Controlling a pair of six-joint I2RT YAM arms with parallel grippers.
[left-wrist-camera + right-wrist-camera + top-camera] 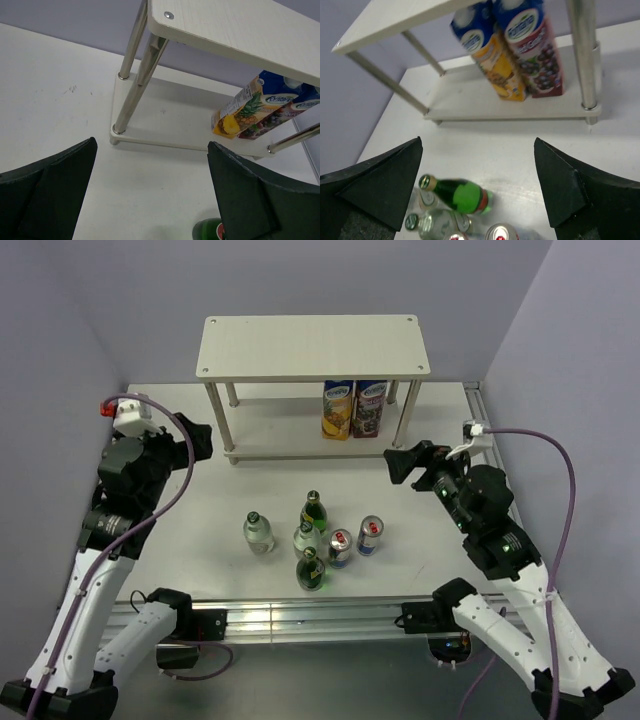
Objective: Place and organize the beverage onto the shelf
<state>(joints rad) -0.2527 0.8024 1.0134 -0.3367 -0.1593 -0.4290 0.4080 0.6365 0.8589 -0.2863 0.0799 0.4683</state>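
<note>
The beverage stands in a cluster at the table's near middle: two green bottles (315,512) (311,570), two clear bottles (258,532) (306,538) and two cans (340,547) (370,536). Behind them is the shelf (315,345), its lower board (290,452) bare on the left. My left gripper (196,440) hangs open left of the shelf, holding nothing; its wrist view shows a green bottle (207,230) below its open jaws (151,144). My right gripper (403,462) is open and empty right of the shelf, above a green bottle (462,195), a clear bottle (437,222) and a can (502,232).
Two juice cartons (338,408) (370,406) stand on the right half of the lower board, also seen as cartons (495,55) (535,50) in the right wrist view. Metal posts (132,85) hold the boards. Grey walls close in on both sides and behind.
</note>
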